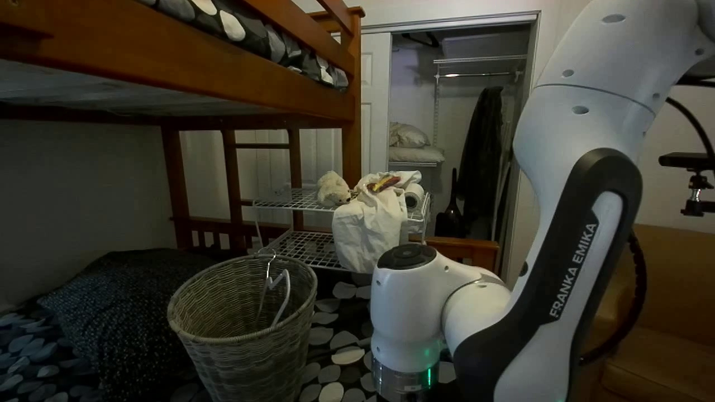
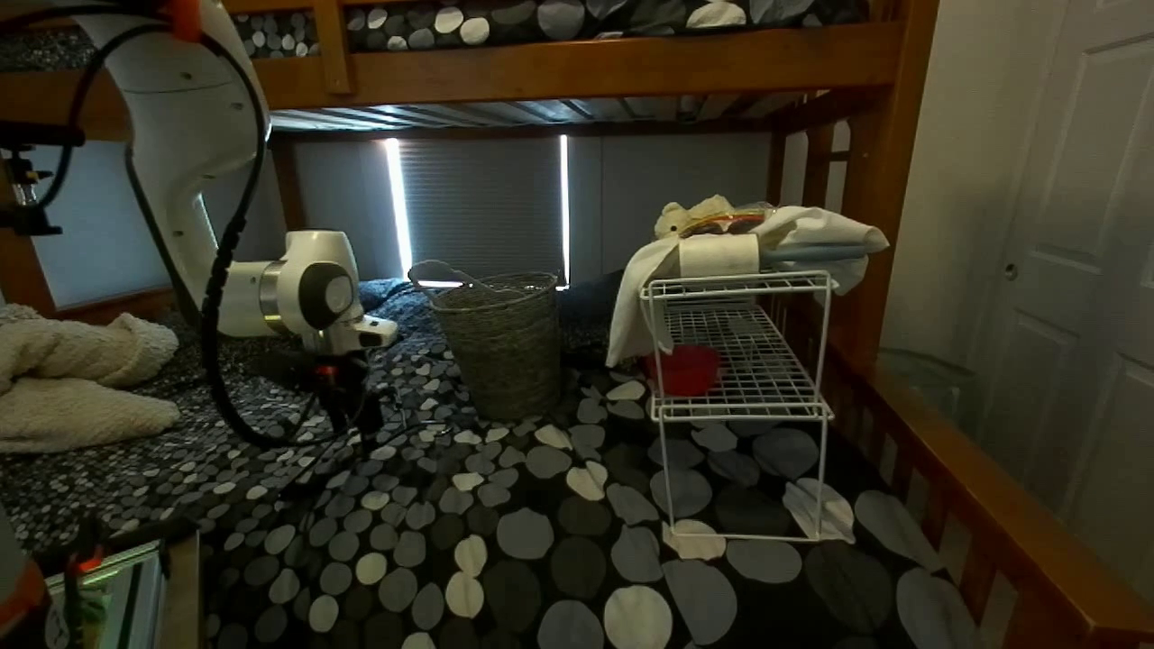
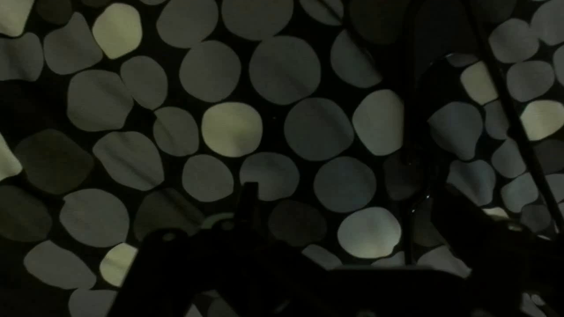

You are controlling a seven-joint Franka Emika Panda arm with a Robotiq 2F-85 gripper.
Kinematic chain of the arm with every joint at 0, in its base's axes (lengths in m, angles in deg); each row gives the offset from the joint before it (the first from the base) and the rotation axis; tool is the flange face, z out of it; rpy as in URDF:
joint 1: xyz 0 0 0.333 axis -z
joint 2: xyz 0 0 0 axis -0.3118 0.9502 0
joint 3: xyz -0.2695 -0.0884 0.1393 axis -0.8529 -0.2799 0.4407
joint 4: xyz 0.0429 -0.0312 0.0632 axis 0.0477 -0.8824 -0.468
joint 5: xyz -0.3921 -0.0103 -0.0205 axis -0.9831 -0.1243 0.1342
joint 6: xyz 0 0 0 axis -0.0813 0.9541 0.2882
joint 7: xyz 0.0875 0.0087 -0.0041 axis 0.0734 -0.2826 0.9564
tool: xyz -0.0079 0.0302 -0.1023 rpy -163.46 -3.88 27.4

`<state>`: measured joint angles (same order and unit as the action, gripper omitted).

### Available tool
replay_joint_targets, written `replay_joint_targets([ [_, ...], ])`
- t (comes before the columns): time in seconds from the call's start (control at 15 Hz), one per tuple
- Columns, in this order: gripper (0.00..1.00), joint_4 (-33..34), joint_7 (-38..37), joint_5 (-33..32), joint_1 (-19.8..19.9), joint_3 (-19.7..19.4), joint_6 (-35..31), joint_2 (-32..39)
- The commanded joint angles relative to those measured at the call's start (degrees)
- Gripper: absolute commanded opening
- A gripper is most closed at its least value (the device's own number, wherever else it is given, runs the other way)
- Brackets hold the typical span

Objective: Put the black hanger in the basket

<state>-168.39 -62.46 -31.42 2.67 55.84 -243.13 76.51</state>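
Note:
The black hanger [image 3: 516, 115] shows at the right of the wrist view as thin dark bars over the dotted bedding. One bar runs down between my fingers, close to the right finger; its outline is hard to follow in the dark. My gripper [image 3: 346, 189] is open, its fingers wide apart and pointing down close above the bed. It also shows in an exterior view [image 2: 365, 433], left of and nearer than the basket. The wicker basket [image 2: 505, 361] stands upright on the bed; it also shows in an exterior view [image 1: 246, 357]. I cannot tell whether a finger touches the hanger.
A white hanger [image 1: 284, 298] with a silver hook leans inside the basket. A white wire rack [image 2: 739, 413] holds a cloth, a plush bear [image 1: 333, 190] and a red bowl [image 2: 690, 370]. The upper bunk [image 2: 577, 72] hangs overhead. A cream blanket [image 2: 81, 388] lies behind the arm.

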Motion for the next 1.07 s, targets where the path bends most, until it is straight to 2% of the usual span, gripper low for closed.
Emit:
replay_joint_targets([
  [0.0, 1.0, 0.6, -1.7, -1.4, -0.8, -0.9, -1.2, 1.4],
  [0.27, 1.0, 4.3, -5.9, -4.6, -3.7, -2.5, -4.7, 3.9],
  [0.4, 0.93, 6.5, -8.3, -6.6, -5.8, -3.8, -4.6, 5.4],
  [0.53, 0.93, 8.8, -11.5, -9.4, -8.4, -5.8, -4.0, 7.0],
  [0.6, 0.86, 10.1, -13.3, -10.9, -9.7, -7.1, -3.7, 7.9],
  [0.87, 0.85, 13.9, -18.7, -14.8, -13.9, -11.7, -2.6, 11.4],
  [1.0, 0.78, 15.5, -19.6, -15.1, -15.1, -13.1, -2.5, 13.8],
])
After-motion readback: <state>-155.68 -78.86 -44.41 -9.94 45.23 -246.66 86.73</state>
